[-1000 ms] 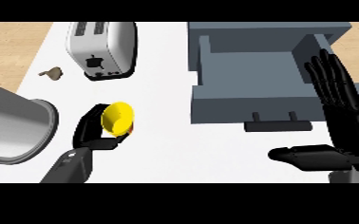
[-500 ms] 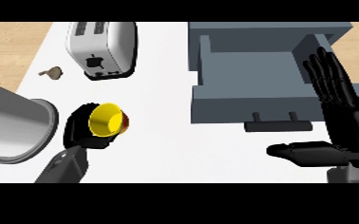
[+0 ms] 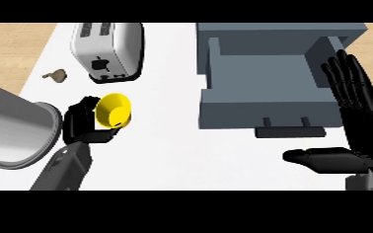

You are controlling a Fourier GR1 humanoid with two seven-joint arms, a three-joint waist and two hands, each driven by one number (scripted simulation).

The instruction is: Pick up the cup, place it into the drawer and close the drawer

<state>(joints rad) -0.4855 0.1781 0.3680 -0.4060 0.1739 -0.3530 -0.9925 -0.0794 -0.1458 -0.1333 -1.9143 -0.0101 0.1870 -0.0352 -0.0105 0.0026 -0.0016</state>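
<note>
At your eleven o'clock a white toaster (image 3: 109,50) stands on the tabletop (image 3: 175,143); a steel pot (image 3: 22,128) at nine.

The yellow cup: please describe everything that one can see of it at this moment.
The cup is small and bright yellow, with a smooth, plastic-like look. It is tilted on its side, so its round open mouth and inside face the camera. The left robot hand holds it, black fingers curled round its left and lower side. It shows over the white counter, below the toaster and left of the open grey drawer, which it does not touch.
</note>
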